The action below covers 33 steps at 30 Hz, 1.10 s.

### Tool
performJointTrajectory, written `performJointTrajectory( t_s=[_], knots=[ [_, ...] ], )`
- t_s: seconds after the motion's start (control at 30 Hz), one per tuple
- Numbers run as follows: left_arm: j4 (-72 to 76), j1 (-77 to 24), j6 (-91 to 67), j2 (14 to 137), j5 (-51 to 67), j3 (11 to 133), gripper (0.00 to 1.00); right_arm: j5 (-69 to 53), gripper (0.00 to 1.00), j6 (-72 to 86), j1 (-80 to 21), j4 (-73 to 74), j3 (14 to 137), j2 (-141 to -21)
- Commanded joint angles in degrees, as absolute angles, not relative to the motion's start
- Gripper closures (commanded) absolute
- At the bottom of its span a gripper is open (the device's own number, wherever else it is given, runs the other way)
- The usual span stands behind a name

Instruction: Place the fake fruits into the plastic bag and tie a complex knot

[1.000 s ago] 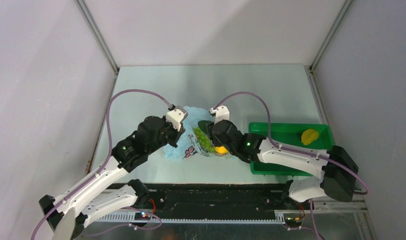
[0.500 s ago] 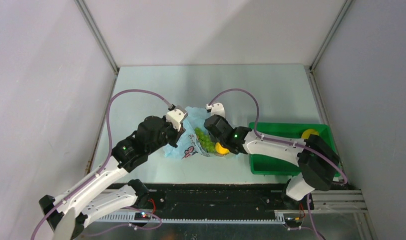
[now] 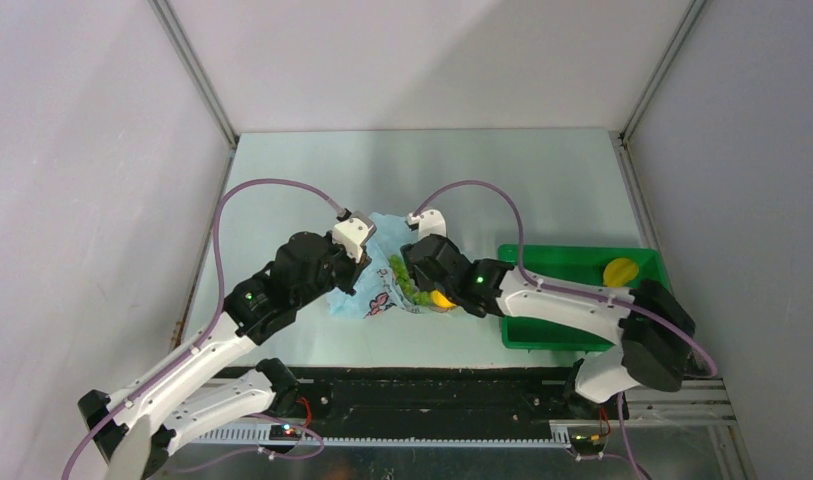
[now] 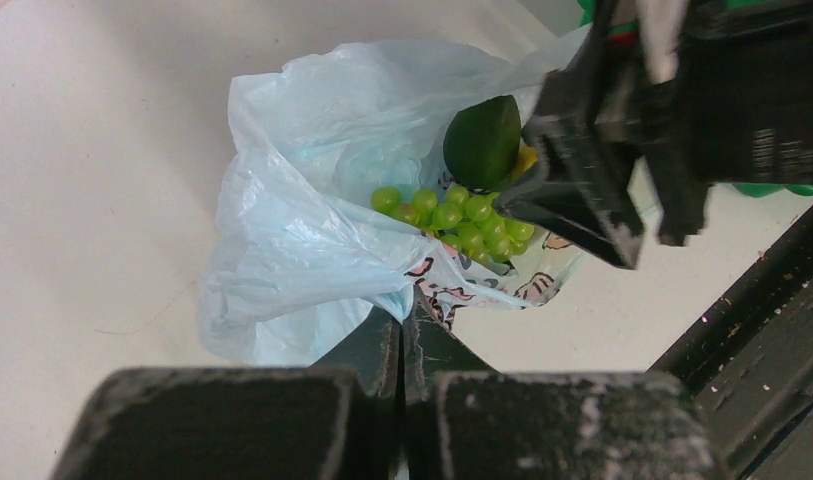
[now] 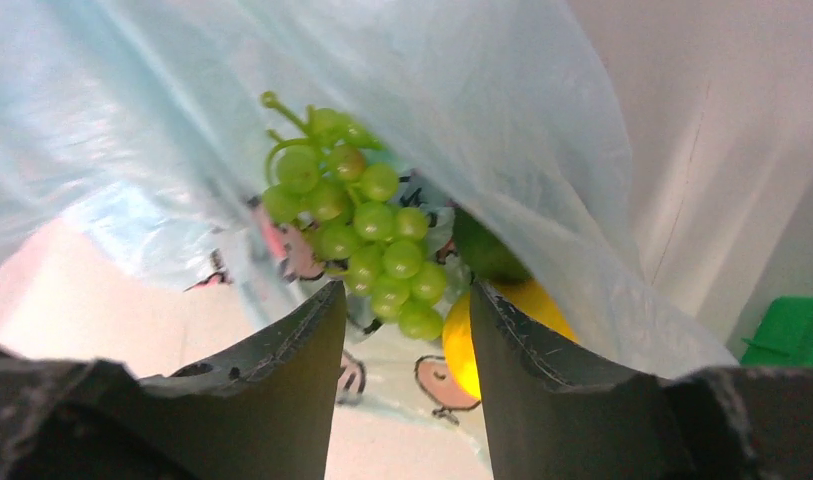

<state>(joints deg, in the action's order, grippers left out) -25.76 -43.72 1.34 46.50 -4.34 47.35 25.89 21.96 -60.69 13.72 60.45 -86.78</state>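
Plain grey walls (image 3: pixel 422 60) enclose the pale green bench (image 3: pixel 432 165) on three sides; metal posts (image 3: pixel 197 75) rise at its far corners.

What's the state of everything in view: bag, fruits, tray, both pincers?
plastic bag: lying on the table, mouth open, edge pinched.
grapes: inside the bag.
dark green fruit: inside the bag, next to the grapes.
yellow fruit: inside the bag, partly hidden.
second yellow fruit: lying in the tray.
green tray: flat on the table.
left pincer: shut on the bag's edge.
right pincer: open, at the bag's mouth.
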Motion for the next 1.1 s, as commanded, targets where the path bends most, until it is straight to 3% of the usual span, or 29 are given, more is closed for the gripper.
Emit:
performJointTrajectory(
  t_s=[0.0,0.23,0.47,0.8,1.07],
  knots=[
    [-24.36,-43.47,0.97,46.03,-5.09,47.37,1.0,26.21,0.46,22.42,-61.58,16.12,61.81,-78.99],
    [-24.47,-43.44,1.03,45.64,-5.14,47.44,1.0,32.47,0.33,26.59,-57.43,23.69,57.91,-68.63],
    [-24.5,-43.43,1.05,44.6,-5.5,47.39,1.0,35.2,0.13,32.55,-41.26,28.14,48.2,-59.06],
    [-24.26,-43.49,0.97,44.74,-5.21,47.32,1.0,35.5,0.01,36.07,-12.71,29.0,37.03,-53.1],
    [-24.32,-43.43,0.88,45.25,-4.83,47.37,1.0,27.05,0.01,33.84,7.75,20.96,32.29,-53.38]
  ],
)
